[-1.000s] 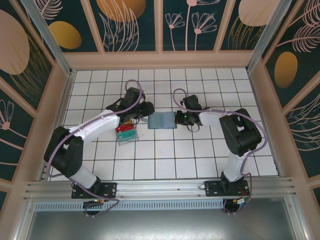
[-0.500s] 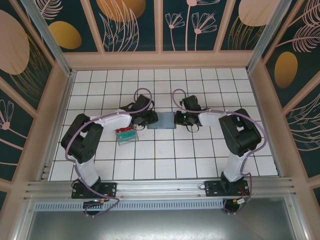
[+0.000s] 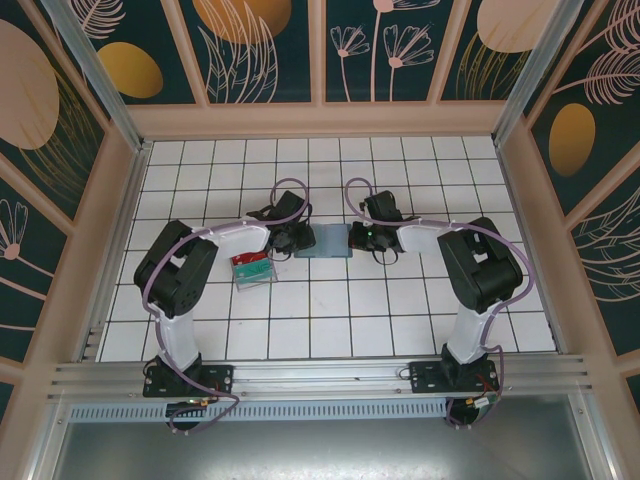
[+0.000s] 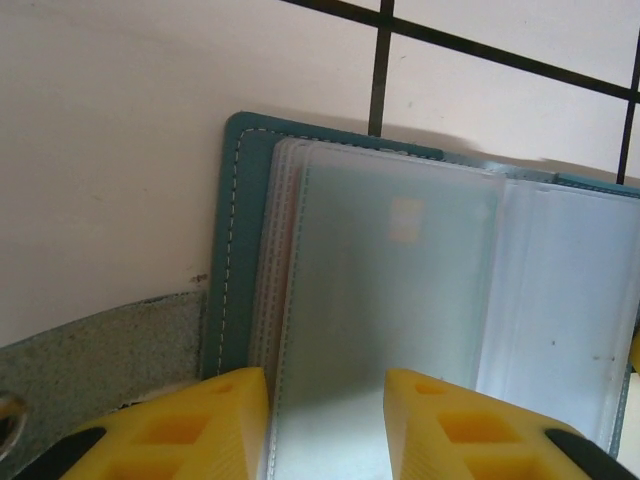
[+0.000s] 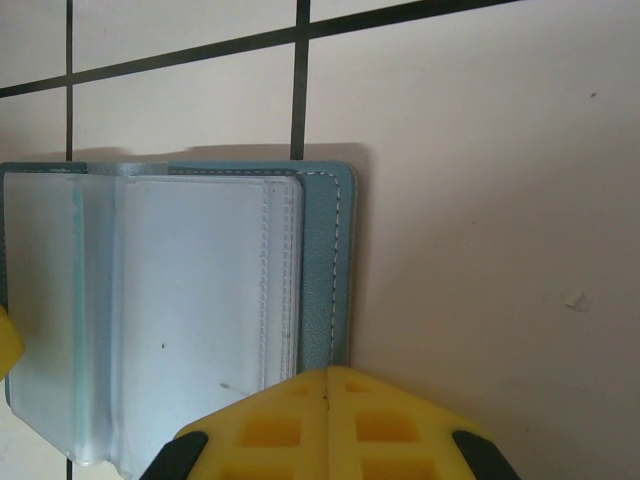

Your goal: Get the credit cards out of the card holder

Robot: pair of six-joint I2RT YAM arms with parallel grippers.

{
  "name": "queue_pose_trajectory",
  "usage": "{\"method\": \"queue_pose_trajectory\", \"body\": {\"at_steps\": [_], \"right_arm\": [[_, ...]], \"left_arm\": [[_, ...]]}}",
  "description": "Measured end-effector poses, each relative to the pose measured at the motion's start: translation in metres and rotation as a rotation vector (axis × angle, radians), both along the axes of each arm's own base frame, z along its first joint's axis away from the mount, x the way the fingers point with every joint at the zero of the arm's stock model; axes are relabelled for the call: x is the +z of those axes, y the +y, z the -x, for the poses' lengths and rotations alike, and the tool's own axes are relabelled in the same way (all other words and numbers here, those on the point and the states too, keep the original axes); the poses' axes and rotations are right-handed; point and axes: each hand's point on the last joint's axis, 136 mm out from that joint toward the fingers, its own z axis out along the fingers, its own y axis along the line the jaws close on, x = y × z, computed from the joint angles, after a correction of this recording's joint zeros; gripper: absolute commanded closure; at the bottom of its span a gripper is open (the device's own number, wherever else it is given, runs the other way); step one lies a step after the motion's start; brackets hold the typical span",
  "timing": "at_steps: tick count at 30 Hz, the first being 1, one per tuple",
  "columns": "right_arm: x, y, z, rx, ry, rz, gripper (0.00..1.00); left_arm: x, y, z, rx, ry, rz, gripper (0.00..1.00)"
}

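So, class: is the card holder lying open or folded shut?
Open. The card holder lies spread flat: both wrist views show its clear sleeves facing up, teal cover edging them.

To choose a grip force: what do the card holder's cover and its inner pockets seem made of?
The card holder's cover looks like matte teal leather or imitation leather, with pale stitching along its edge. The inner pockets look like thin, translucent plastic film, slightly glossy; the teal shows faintly through them.

The top view looks steeply down from behind the near edge over the whole tiled table [image 3: 330, 330]. Both wrist views sit very close, facing down, seemingly sharing the card holder [image 4: 225, 250] from opposite ends.
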Motion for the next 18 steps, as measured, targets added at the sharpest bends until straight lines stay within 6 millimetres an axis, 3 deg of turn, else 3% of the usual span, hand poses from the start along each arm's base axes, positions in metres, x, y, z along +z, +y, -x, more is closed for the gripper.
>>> {"method": "queue_pose_trajectory", "body": {"at_steps": [7,18], "right_arm": [[0.000,0.000,0.000,-0.006,0.004,-0.003,1.00],[-0.001,0.001,0.000,-0.006,0.006,-0.006,1.00]], "left_arm": [[0.000,-0.003,-0.001,-0.014,0.000,0.005,0.59],[0.012,-0.030,0.001,-0.090,-0.012,0.160,0.57]]}}
